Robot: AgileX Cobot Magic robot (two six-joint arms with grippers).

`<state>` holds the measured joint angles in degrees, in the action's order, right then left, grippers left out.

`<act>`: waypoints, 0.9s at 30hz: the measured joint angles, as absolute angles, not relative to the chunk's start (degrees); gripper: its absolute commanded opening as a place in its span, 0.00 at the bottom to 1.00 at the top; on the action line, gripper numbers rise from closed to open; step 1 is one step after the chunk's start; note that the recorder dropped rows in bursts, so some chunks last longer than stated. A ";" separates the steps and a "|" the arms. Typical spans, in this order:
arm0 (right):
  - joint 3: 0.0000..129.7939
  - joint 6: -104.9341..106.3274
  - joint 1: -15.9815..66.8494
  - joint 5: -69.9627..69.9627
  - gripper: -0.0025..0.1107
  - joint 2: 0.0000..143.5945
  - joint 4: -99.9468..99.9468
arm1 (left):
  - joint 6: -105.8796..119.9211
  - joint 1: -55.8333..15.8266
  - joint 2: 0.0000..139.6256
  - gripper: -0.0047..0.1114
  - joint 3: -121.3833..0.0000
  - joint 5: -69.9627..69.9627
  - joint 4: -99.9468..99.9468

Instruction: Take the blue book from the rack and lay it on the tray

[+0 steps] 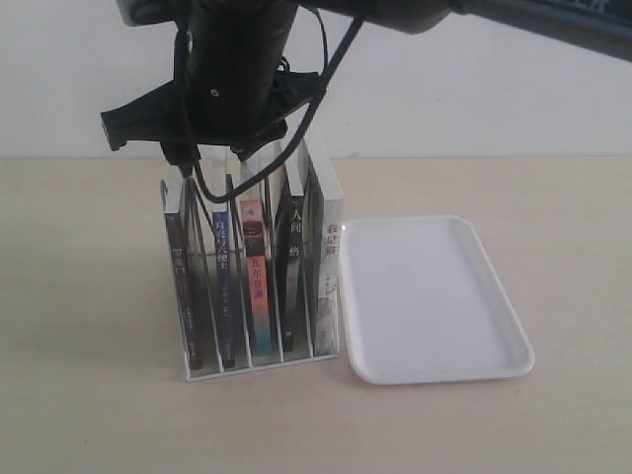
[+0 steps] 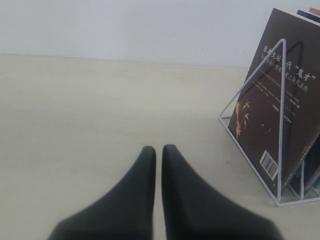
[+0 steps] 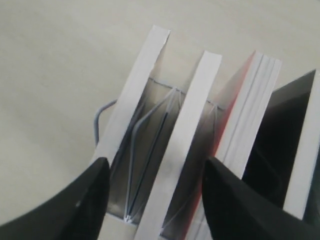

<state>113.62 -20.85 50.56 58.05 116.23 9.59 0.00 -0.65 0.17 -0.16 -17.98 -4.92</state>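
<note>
Your right end effector (image 3: 156,162) hovering spread over the thin dark blue book (image 1: 223,267) standing in the clear wire rack (image 1: 267,363), your left end effector (image 2: 158,148) pressed together, flat white plastic tray (image 1: 434,296) lying just beside.

Pale beige tabletop (image 1: 79,296), plain white wall (image 1: 494,99) behind; soft even light.

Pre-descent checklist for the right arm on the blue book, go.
1. Right gripper open: ok.
2. Right gripper above the rack: ok.
3. Jaws bracket only the blue book: cannot tell; a neighbouring book also shows between them in the right wrist view.
4. Tray bare, beside the rack: ok.
5. Left gripper shut, apart from the rack: ok.
</note>
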 measured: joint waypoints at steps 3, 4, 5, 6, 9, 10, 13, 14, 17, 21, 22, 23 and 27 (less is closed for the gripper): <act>113.83 -20.73 50.56 57.52 0.49 116.47 9.52 | 0.00 -0.65 0.17 0.08 -0.16 -17.98 -4.92; 113.93 -20.73 50.56 57.41 0.48 116.51 9.52 | 0.00 -0.65 0.17 0.08 -0.16 -17.98 -4.92; 113.93 -20.73 50.56 57.30 0.47 116.61 9.52 | 0.00 -0.65 0.17 0.08 -0.16 -17.98 -4.92; 113.93 -20.73 50.56 57.30 0.43 116.61 9.52 | 0.00 -0.65 0.17 0.08 -0.16 -17.98 -4.92; 113.93 -20.73 50.56 57.10 0.34 116.61 9.64 | 0.00 -0.65 0.17 0.08 -0.16 -17.98 -4.92; 113.93 -20.73 50.56 57.10 0.31 116.61 9.90 | 0.00 -0.65 0.17 0.08 -0.16 -17.98 -4.92; 113.93 -20.62 50.56 56.99 0.30 116.73 9.98 | 0.00 -0.65 0.17 0.08 -0.16 -17.98 -4.92; 114.06 -20.62 50.56 56.99 0.30 116.73 9.98 | 0.00 -0.65 0.17 0.08 -0.16 -17.98 -4.92; 114.54 -20.62 50.56 57.38 0.30 116.86 9.98 | 0.00 -0.65 0.17 0.08 -0.16 -17.98 -4.92; 115.44 -20.62 50.56 57.85 0.30 117.15 9.98 | 0.00 -0.65 0.17 0.08 -0.16 -17.98 -4.92; 115.55 -20.62 50.56 57.98 0.30 117.15 9.98 | 0.00 -0.65 0.17 0.08 -0.16 -17.98 -4.92; 115.78 -20.62 50.56 57.98 0.30 117.15 9.98 | 0.00 -0.65 0.17 0.08 -0.16 -17.98 -4.92; 115.80 -20.62 50.56 57.98 0.30 117.15 10.13 | 0.00 -0.65 0.17 0.08 -0.16 -17.98 -4.92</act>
